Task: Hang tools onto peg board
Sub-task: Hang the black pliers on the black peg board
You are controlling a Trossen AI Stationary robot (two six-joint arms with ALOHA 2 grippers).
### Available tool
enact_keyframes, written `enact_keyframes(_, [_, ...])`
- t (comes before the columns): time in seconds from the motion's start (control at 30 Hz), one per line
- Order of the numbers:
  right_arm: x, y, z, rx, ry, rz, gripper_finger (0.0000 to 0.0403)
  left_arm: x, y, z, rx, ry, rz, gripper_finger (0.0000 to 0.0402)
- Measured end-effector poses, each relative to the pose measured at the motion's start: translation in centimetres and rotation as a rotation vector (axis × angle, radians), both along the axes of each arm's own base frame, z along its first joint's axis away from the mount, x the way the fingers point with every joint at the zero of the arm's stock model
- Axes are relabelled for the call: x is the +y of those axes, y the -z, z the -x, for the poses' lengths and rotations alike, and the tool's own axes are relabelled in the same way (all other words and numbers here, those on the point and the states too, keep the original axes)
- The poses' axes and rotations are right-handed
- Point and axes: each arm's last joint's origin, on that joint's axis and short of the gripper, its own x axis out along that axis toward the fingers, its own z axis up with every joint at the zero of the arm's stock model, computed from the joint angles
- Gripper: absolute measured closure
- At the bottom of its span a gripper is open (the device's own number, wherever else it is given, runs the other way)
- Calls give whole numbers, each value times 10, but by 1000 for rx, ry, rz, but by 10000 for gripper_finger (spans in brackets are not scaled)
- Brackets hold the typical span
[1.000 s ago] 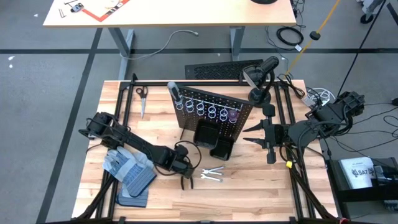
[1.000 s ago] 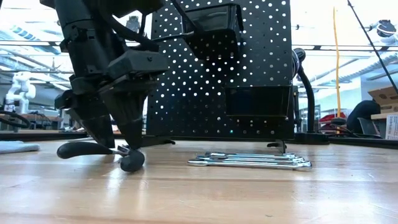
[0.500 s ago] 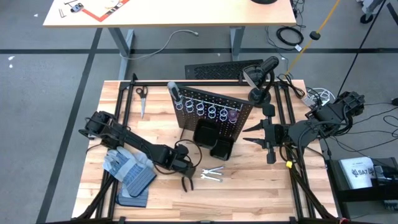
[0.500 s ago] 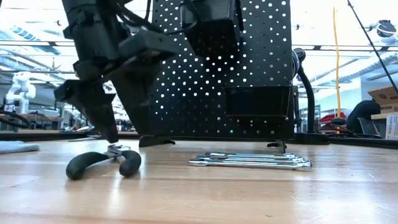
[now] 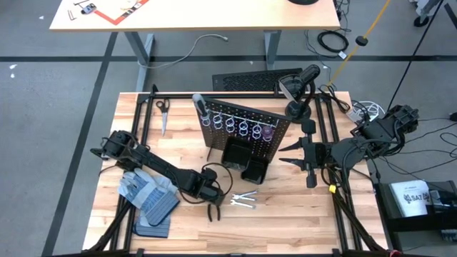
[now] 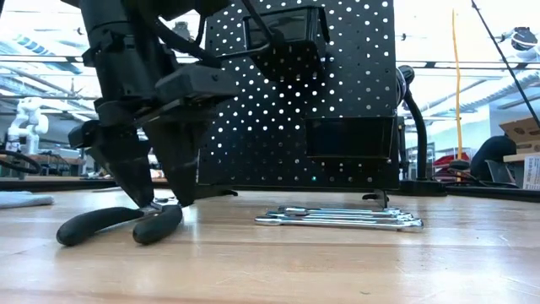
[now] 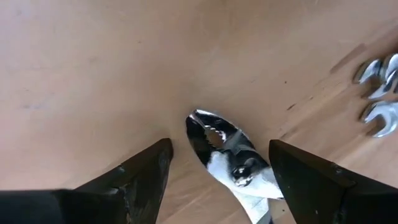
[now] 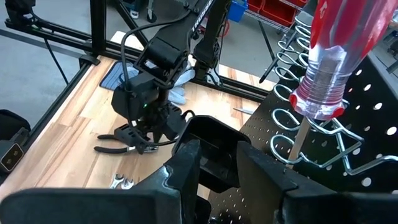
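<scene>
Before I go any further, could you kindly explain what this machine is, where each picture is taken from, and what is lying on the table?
These are two dark robot arms at a wooden table. One picture looks straight down, one looks level across the tabletop, and one comes from each arm's wrist. The left gripper stands open over the pliers, straddling their silver head; they lie on the wood, not lifted. Beside them lie silver wrenches. The upright black peg board already holds a red-handled screwdriver in a ring. Blue-grey work gloves and scissors also lie there. The right gripper waits beside the board, holding nothing.
</scene>
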Motion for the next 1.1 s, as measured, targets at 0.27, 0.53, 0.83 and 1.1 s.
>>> enact_keyframes(0.27, [0, -1, 0, -9, 0, -5, 303, 1, 2, 7, 58, 30, -57, 192])
enact_keyframes(0.53, [1, -2, -1, -23, -7, 3, 303, 3, 3, 9, 96, 181, -104, 268])
enact_keyframes(0.83, [1, -2, -1, -23, -7, 3, 303, 4, 4, 10, 100, 220, -150, 286])
enact_keyframes(1.1, [1, -2, -1, -23, -7, 3, 303, 4, 3, 10, 101, 225, -139, 296])
